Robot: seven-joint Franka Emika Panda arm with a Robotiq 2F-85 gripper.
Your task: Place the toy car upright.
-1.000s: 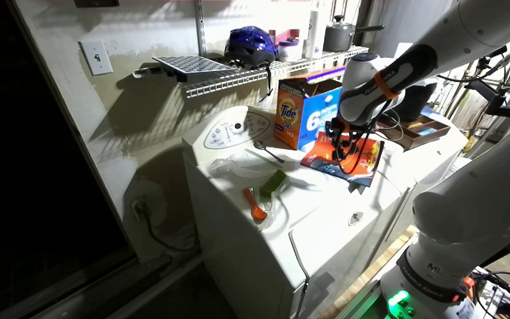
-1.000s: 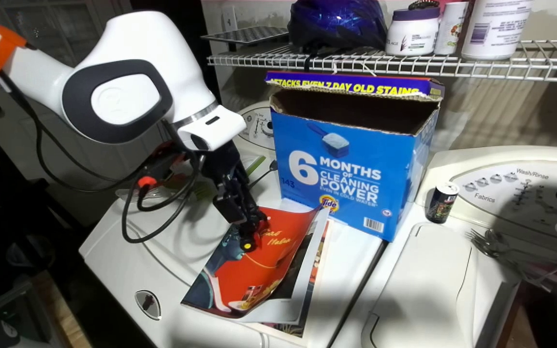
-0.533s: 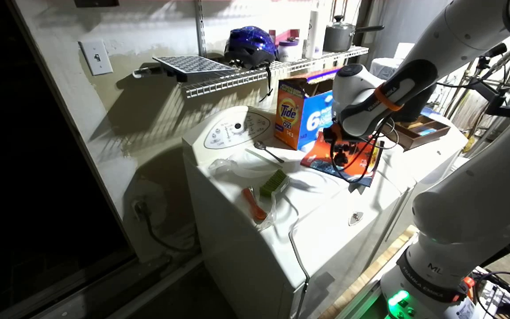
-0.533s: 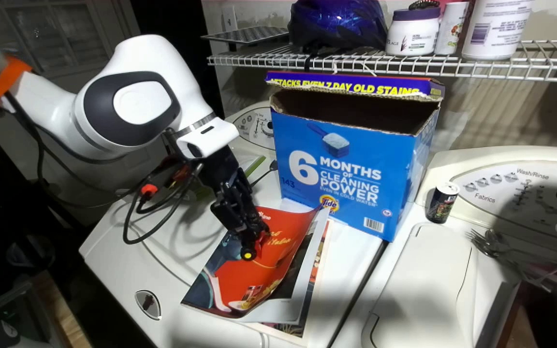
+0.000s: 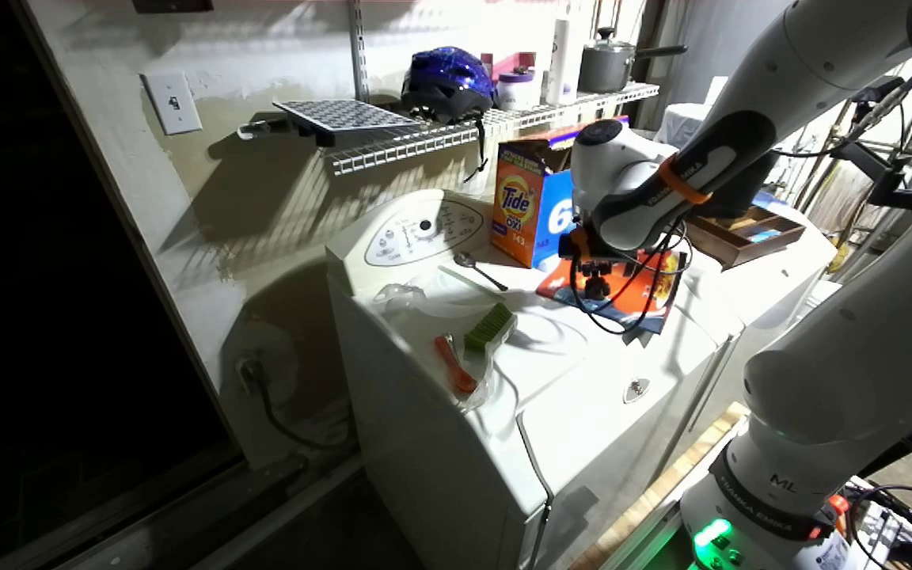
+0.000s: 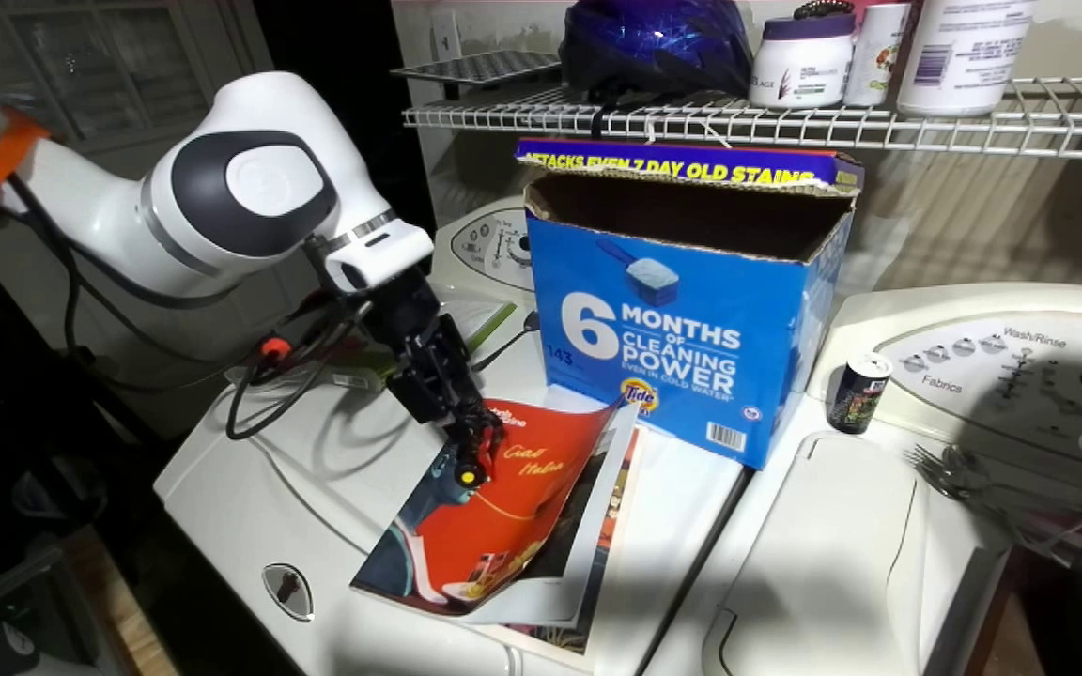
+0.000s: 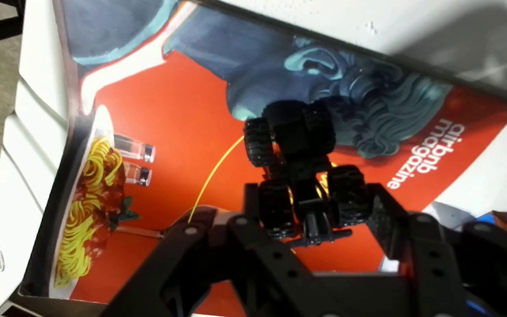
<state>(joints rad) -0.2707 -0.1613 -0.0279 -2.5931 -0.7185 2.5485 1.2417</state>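
- Wrist view: toy car point(image 7: 297, 136) held in the gripper point(image 7: 315, 209) over the magazine point(image 7: 183, 110); whether it touches, cannot tell.
- Jaws: closed on the car, clamping the outer sides of the wheels point(image 7: 348, 196) nearest the gripper.
- Handling (judged): light, stiff plastic; treads probably rubbery, so low slip; not very fragile. Wheels may turn, letting the body pivot about the axle.
- Hold (judged): wheel pair will do for carrying; chassis point(image 7: 302, 169) between axles should resist rotation better during righting.
- Looks: mostly black, four chunky treaded wheels; yellow hub point(image 6: 468, 478) in an exterior view, red patch beside it, possibly trim. Top or underside showing: uncertain.
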